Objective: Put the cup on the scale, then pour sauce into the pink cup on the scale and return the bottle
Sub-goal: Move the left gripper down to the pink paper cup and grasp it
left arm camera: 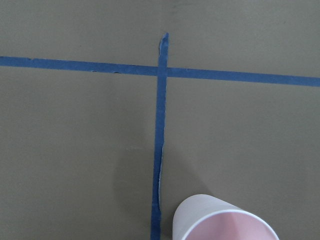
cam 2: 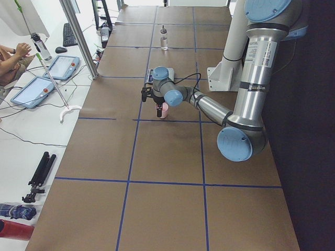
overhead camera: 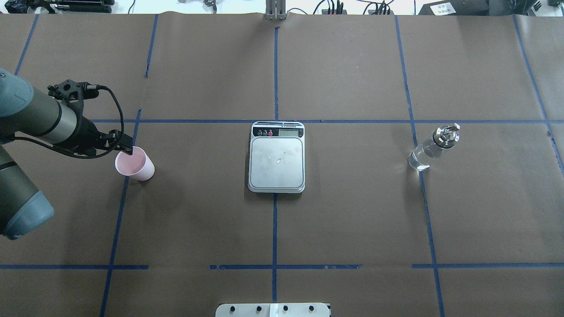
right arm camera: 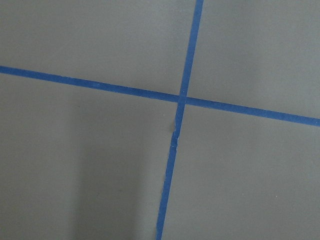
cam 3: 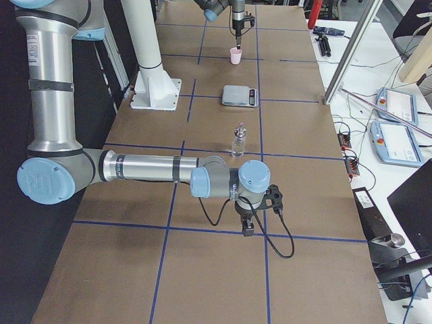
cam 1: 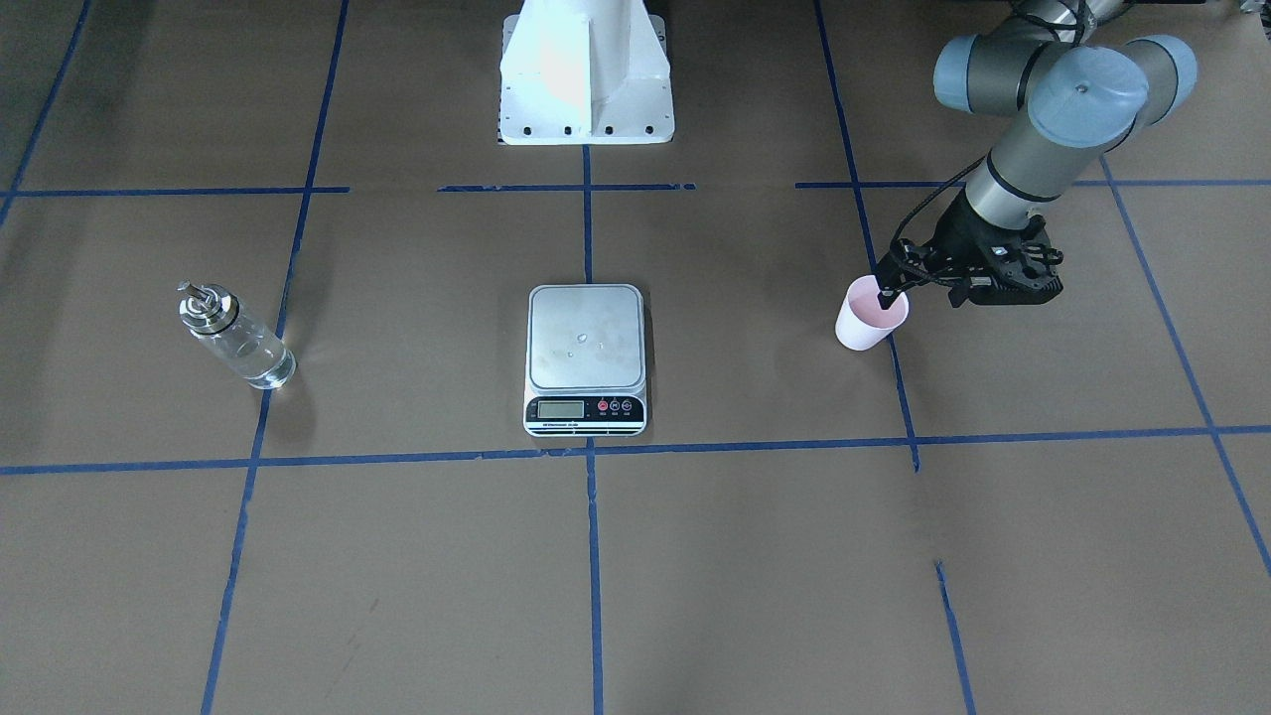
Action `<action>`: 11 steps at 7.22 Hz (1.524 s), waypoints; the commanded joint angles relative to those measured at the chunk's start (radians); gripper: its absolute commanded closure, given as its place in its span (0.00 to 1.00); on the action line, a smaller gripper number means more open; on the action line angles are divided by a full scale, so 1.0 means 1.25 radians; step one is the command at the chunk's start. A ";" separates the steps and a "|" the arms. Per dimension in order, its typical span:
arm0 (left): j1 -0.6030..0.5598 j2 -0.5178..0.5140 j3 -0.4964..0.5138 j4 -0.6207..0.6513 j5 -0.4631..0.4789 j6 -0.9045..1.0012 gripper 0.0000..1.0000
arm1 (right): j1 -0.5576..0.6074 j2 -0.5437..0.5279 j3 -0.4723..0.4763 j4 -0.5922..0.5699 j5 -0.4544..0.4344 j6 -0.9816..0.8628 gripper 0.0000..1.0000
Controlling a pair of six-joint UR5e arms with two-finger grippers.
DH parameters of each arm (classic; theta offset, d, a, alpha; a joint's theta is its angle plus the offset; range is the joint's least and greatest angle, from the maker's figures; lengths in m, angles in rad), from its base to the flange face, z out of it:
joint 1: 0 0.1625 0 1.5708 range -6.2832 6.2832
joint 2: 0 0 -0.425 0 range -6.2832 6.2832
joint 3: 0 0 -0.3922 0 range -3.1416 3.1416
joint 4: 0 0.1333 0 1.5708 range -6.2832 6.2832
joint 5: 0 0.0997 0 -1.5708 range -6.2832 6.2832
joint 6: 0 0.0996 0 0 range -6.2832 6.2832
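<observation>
The pale pink cup stands upright on the brown table, well to the side of the scale; it also shows in the overhead view and at the bottom of the left wrist view. My left gripper is at the cup's rim, one finger dipping inside, and is open. The scale's steel platform is bare. The glass bottle with clear sauce and a silver pourer cap stands on the scale's other side. My right gripper hangs over bare table near the front; I cannot tell whether it is open.
Blue tape lines divide the brown table into squares. The white robot base stands behind the scale. Operators' tablets and cables lie on a side table beyond the table's edge opposite the base.
</observation>
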 commanded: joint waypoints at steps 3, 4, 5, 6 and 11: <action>0.020 0.000 0.010 0.000 0.005 0.003 0.04 | 0.000 0.000 0.002 0.000 0.000 0.000 0.00; 0.027 0.000 0.009 0.000 0.005 0.002 0.09 | 0.001 0.000 0.002 0.000 0.002 0.001 0.00; 0.027 0.000 0.009 0.000 0.005 0.002 0.13 | 0.001 0.000 0.003 -0.001 0.002 0.001 0.00; 0.028 0.000 0.009 0.000 0.005 0.002 0.23 | 0.001 0.000 0.003 -0.001 0.002 0.001 0.00; 0.028 0.000 -0.005 0.000 0.005 -0.006 1.00 | 0.001 0.000 0.003 -0.003 0.004 0.001 0.00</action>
